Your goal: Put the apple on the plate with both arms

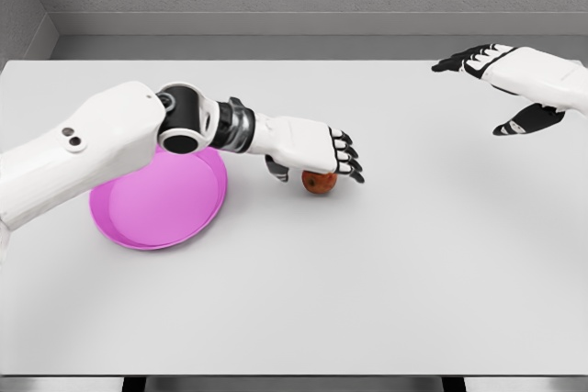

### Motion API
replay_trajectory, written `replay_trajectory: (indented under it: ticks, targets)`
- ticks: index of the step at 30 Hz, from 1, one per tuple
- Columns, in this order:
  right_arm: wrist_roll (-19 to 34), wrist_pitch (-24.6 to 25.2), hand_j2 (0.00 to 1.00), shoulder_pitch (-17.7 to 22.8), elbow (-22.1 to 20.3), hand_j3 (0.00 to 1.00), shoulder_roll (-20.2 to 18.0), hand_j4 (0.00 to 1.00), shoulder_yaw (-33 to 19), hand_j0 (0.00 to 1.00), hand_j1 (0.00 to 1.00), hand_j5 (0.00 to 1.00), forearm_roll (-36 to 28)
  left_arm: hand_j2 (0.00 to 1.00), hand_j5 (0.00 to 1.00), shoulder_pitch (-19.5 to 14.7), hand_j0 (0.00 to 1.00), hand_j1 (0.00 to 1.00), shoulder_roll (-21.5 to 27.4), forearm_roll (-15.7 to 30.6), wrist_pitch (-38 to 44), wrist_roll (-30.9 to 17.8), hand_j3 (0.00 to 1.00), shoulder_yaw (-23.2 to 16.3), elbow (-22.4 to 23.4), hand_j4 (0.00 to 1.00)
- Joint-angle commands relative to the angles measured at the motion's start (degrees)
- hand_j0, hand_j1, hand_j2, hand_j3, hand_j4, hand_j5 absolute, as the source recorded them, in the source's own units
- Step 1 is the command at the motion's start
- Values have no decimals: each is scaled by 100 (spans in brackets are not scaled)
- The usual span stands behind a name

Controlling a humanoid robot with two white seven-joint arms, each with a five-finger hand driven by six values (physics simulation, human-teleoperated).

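Left hand (317, 155) cupped over round red apple (319, 183) | right hand (501, 80) spread | glossy pink plate (161, 204)

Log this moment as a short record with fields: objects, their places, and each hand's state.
apple: on the table, right of the plate, not on it
plate: pink, empty, partly hidden by the left arm
left hand: over the apple, fingers still open, reaching past its right side; firm grasp cannot be told
right hand: raised at far right, fingers spread, holding nothing
table: white
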Motion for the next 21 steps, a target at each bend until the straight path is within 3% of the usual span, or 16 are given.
replay_trajectory:
  ticks: [1, 12, 15, 19, 21]
  targets:
    - [-3, 9, 100, 9, -1, 100, -8, 100, -1, 100, 100, 100, -21, 100, 100, 0, 100, 100, -93, 29, 7, -2, 100, -1, 150, 100]
    - [-3, 9, 100, 9, -1, 100, -8, 100, -1, 100, 100, 100, -21, 98, 98, -18, 98, 98, -278, 29, 7, -10, 98, -203, 335, 98]
    - [-3, 9, 100, 9, -10, 100, -8, 100, -1, 100, 100, 100, -21, 92, 92, -70, 92, 92, -322, 29, 7, -10, 92, -300, 343, 92]
    - [-3, 9, 100, 9, -1, 100, -8, 100, -1, 100, 100, 100, -21, 74, 74, -79, 74, 74, -339, 29, 7, -134, 74, -326, 352, 74]
    - [-3, 9, 100, 9, -10, 100, -8, 100, 8, 100, 100, 100, -21, 70, 70, -79, 70, 70, -339, 29, 7, -134, 70, -326, 352, 70]
